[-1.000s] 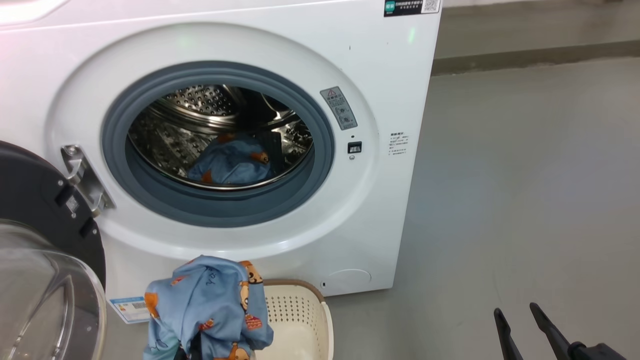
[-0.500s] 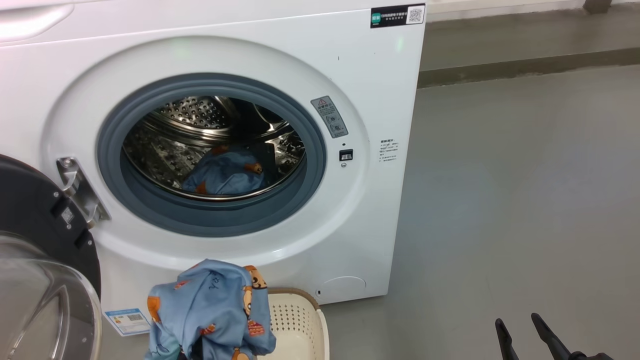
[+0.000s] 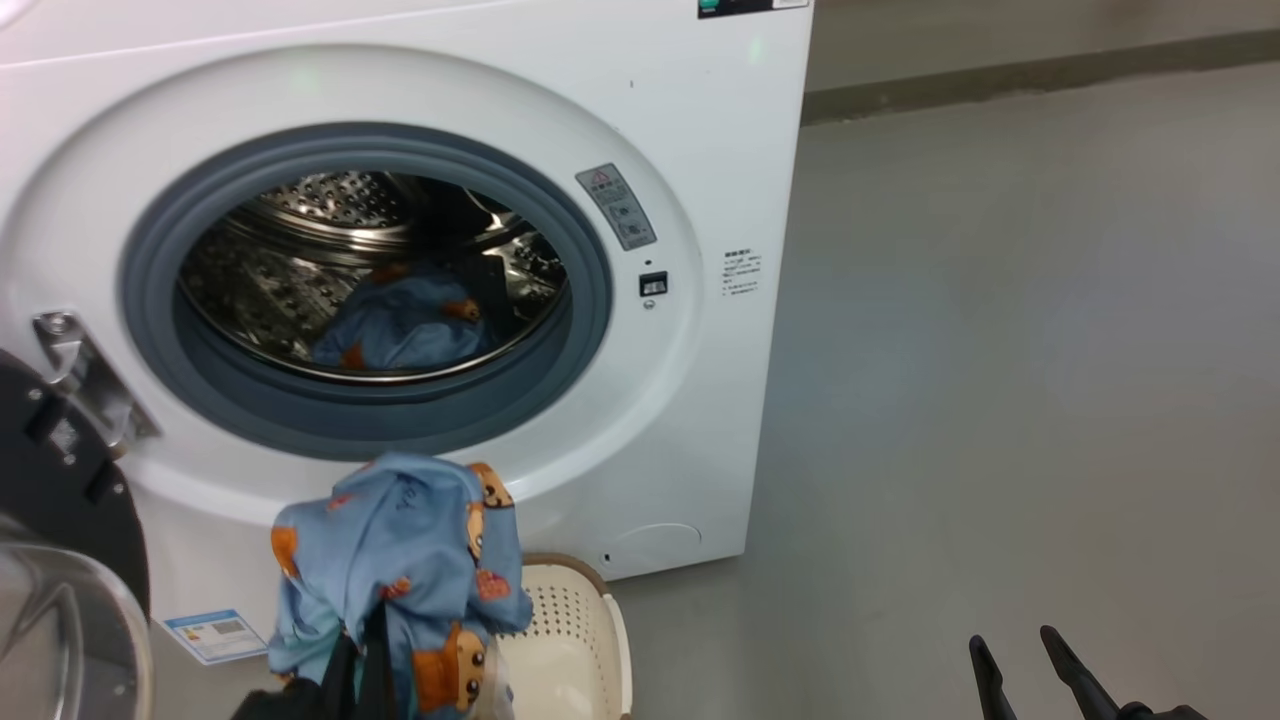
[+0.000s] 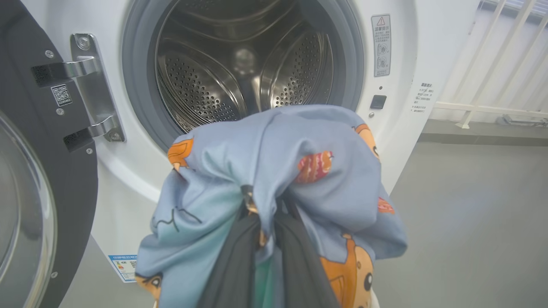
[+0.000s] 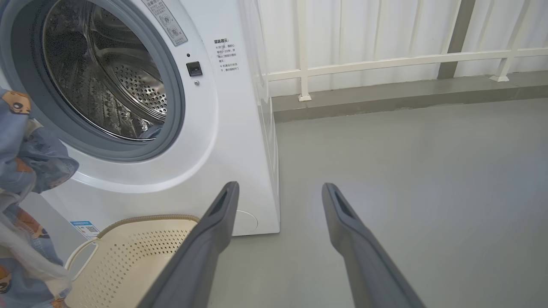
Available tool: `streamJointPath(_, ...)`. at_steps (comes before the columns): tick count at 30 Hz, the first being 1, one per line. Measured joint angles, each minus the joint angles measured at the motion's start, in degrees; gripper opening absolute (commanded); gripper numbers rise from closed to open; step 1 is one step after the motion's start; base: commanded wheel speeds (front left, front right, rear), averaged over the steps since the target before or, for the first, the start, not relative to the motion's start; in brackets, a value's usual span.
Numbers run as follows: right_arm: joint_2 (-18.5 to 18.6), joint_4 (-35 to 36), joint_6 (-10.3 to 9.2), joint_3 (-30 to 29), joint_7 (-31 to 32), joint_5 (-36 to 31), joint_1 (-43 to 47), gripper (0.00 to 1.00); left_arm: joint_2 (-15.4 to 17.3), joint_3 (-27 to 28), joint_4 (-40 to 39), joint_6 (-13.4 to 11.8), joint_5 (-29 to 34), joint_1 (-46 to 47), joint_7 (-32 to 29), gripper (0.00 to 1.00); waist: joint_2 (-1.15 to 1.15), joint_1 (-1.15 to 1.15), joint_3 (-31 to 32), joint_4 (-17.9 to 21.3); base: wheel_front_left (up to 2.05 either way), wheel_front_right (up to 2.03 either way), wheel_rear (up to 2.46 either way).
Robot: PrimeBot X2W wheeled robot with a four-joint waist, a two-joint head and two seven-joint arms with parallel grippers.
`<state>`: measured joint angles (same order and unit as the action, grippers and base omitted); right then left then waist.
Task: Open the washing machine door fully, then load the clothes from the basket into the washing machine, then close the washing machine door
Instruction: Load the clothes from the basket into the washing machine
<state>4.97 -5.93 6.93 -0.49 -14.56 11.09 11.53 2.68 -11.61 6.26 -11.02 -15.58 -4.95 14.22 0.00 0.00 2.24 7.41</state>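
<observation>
Head view, lower left: left gripper [image 3: 365, 645] pinching clothes [image 3: 400, 540] above basket [image 3: 565, 625]
Lower right: right gripper [image 3: 1010, 642] spread, empty
Left edge: washing machine door [image 3: 60, 500] standing open

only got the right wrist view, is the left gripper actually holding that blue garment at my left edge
Observer: Yes, the left gripper is shut on the garment, which drapes over its fingers.
Operator: is the way in clear
Observer: The door stands swung wide on its hinge, off the opening.
Operator: anything loaded yet
Observer: A second garment lies at the bottom of the drum.
</observation>
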Motion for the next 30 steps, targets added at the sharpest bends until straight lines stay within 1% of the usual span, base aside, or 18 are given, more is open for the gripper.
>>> streamJointPath(6, -0.6, -0.1, 0.00, 0.1, 0.0, 0.2, -1.3, 1.00, 0.0, 1.5, 3.2, -0.1, -0.3, 7.0, 0.0, 0.00, 0.00, 0.00, -2.3, 1.6, 0.00, 0.00, 0.00)
streamJointPath(16, -1.4, -0.9, 0.00, 2.3, 0.0, 2.4, -6.9, 1.00, 1.6, 3.6, 15.7, 0.3, -0.1, 27.3, 0.0, 0.00, 0.00, 0.00, -8.6, 4.5, 0.00, 0.00, 0.00)
streamJointPath(23, -1.7, -1.9, 0.00, 4.6, 0.0, 3.2, -10.1, 1.00, 5.1, 4.4, 27.6, 0.7, 1.6, 40.8, 0.0, 0.00, 0.00, 0.00, -12.9, 7.7, 0.00, 0.00, 0.00)
streamJointPath(26, -1.8, -2.2, 0.00, 5.6, 0.0, 3.7, -10.9, 1.00, 6.4, 4.8, 32.4, 0.3, 1.9, 45.9, 0.0, 0.00, 0.00, 0.00, -14.8, 9.1, 0.00, 0.00, 0.00)
streamJointPath(30, -1.9, -2.7, 0.00, 7.0, 0.0, 4.0, -11.8, 1.00, 8.7, 4.6, 38.8, 0.0, 4.4, 52.4, 0.0, 0.00, 0.00, 0.00, -17.5, 10.9, 0.00, 0.00, 0.00)
